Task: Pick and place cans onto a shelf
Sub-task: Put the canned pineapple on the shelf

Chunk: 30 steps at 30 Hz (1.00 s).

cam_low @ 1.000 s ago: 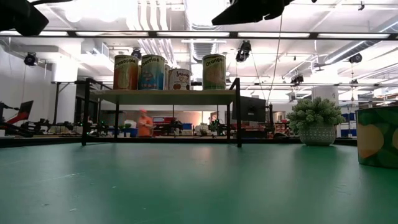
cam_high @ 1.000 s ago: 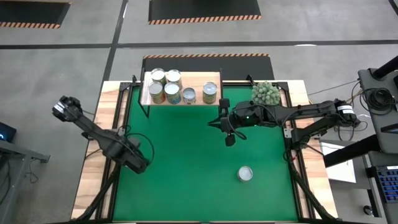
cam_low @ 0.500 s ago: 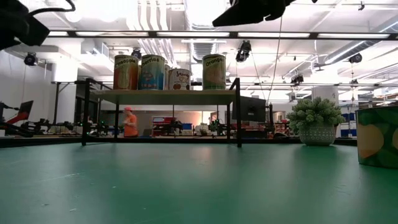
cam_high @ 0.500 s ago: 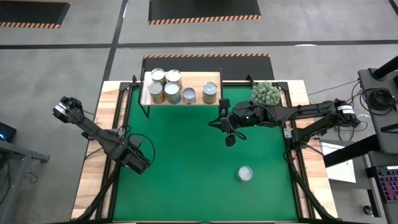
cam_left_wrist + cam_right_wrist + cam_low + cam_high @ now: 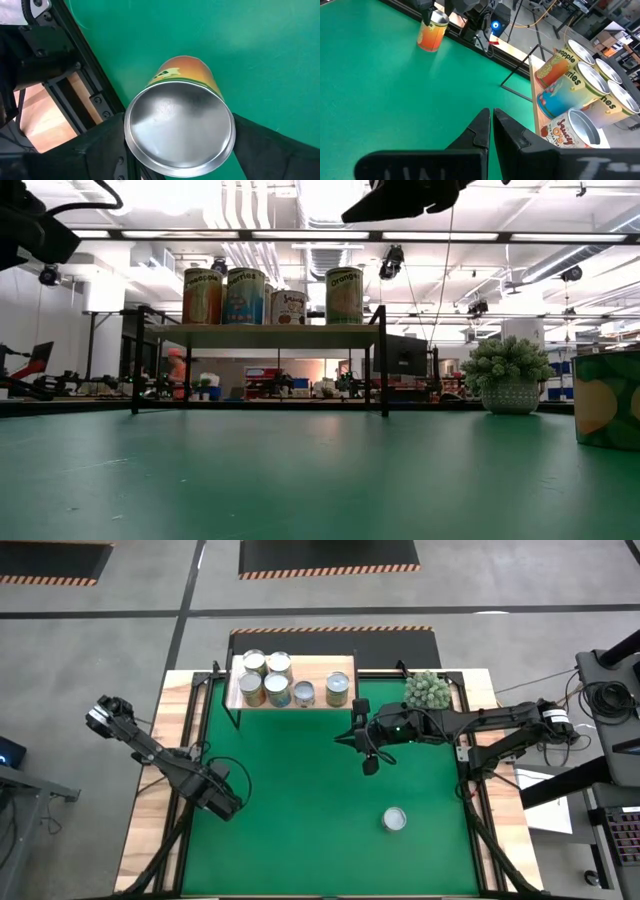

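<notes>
Down at the left edge of the green mat point(image 5: 300, 780), an orange-labelled can point(image 5: 180, 127) stands upright, silvery top to the wrist camera, right beside the black frame and wooden border. The left gripper point(image 5: 224, 803) sits down around it, dark metal on either side of the tin; whether it is squeezing or loose, I cannot tell. The right wrist view shows that can with its base on the mat.

Across the table, the shelf point(image 5: 318, 673) stands at the far edge of the mat on thin black legs. It's carrying a bunch of cans point(image 5: 266, 677) at its left end, orange, tan and blue labels among them, and one more can point(image 5: 338, 688) alone toward the right end. All of them are upright.

One loose can point(image 5: 395, 820) stands on the mat's near right part, well apart from both arms and from the shelf.

The right gripper point(image 5: 489, 115) hangs in the air over the middle of the mat, in front of the shelf's right end, clenched on nothing.

A fuzzy pale-green plant point(image 5: 428, 690) sits at the far right corner, just beside the shelf. Beyond the table, in the low view, a person in orange point(image 5: 176, 370) shows small and far off.
</notes>
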### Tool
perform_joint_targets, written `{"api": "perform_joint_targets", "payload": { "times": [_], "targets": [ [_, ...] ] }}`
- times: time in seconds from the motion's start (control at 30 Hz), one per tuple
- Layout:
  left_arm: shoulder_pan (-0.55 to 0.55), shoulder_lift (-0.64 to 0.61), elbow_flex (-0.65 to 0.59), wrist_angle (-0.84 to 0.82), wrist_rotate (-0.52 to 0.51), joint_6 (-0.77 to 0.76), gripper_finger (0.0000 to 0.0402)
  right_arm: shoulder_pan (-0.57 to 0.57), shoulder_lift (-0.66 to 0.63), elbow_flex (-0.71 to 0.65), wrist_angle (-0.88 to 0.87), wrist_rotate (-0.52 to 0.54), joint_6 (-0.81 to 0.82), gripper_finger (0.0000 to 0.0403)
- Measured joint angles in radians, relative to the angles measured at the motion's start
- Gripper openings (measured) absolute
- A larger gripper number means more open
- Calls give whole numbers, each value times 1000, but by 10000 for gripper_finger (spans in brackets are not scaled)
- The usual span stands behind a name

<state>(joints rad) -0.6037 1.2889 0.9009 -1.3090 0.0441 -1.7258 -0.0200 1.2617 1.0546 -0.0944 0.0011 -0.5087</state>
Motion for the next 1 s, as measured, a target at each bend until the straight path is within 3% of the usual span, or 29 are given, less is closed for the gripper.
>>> {"api": "perform_joint_targets", "payload": {
  "times": [0.2, 0.37, 0.47, 0.7, 0.87, 1.0],
  "targets": [
    [0, 1, 8, 12, 2, 4, 299, 0, 0, 0, 0, 0, 0, 9],
    [15, 2, 98, 72, -26, 62, 314, 0, -19, 0, -43, 2, -5, 9],
    [26, 11, 201, 96, -133, 153, 308, 0, -57, 0, -75, 1, 9, 9],
    [68, 60, 513, 19, -507, 466, 304, 0, -166, -58, -81, 0, 40, 9],
    [162, 122, 748, -72, -651, 713, 305, 0, -236, -100, -69, -1, 54, 9],
    [261, 183, 922, -90, -706, 969, 306, 0, -268, -126, -52, -1, 53, 9]
  ]
}}
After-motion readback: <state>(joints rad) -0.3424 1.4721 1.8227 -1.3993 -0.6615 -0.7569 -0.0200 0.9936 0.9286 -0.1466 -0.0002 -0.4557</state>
